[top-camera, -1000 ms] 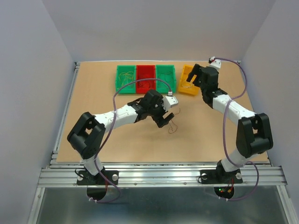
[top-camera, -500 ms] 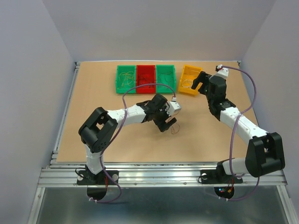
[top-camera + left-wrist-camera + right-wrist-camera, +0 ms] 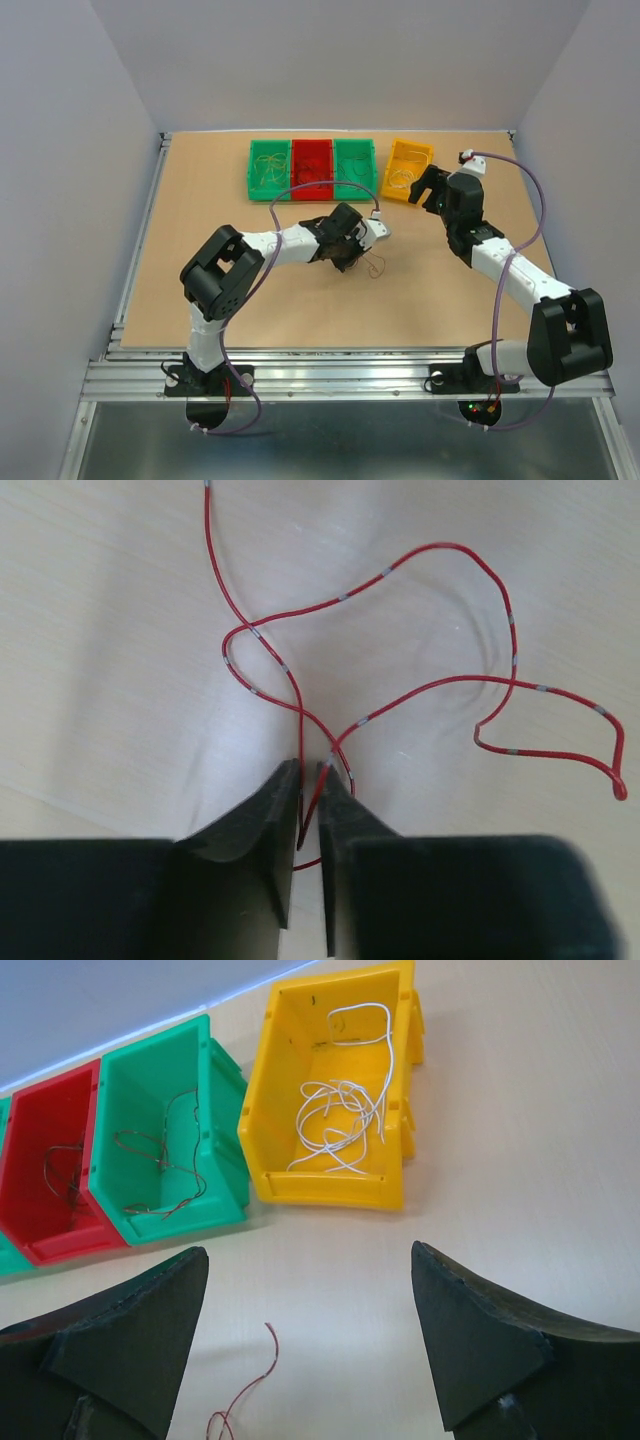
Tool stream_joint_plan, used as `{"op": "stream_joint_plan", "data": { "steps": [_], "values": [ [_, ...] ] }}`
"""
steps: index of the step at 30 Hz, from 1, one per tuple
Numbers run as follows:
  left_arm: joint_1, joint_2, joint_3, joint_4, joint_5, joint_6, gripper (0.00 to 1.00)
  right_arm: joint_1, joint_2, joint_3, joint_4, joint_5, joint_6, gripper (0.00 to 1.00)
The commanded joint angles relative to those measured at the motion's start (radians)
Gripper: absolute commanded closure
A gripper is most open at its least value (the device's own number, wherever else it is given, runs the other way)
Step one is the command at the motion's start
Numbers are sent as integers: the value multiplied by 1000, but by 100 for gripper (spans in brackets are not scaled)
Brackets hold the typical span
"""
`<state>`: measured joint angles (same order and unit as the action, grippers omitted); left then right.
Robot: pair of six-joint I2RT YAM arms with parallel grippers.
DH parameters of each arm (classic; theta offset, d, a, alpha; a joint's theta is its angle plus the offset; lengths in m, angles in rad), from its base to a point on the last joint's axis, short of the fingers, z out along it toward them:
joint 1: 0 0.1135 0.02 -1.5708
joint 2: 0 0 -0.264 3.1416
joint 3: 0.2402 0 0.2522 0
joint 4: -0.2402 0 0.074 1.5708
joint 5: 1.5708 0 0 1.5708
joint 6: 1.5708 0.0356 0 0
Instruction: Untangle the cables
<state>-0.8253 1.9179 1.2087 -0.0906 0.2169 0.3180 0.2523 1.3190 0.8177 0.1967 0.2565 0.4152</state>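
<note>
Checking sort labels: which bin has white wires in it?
The yellow bin, standing apart at the right end of the row. Its wires are white; the red bin and green bin beside it hold dark ones.

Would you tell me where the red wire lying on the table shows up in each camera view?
Top external: the red wire lies mid-table, just right of the left gripper.
Left wrist: it loops across the centre, pinched between the fingertips.
Right wrist: only an end shows, at the bottom edge, left of centre.
Shared landmark: the tan table.
</note>
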Motion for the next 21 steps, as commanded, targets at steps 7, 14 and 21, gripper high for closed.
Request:
{"op": "stream_joint_plan", "data": {
  "steps": [7, 14, 21],
  "values": [
    [-31, -51, 19, -52, 30, 52, 100, -1, -46, -41, 83, -19, 0, 13],
    [77, -146, 26, -66, 255, 30, 100, -1, -55, -58, 98, -19, 0, 13],
    [227, -209, 52, -72, 358, -14, 100, -1, -70, -71, 106, -13, 5, 13]
  ]
}}
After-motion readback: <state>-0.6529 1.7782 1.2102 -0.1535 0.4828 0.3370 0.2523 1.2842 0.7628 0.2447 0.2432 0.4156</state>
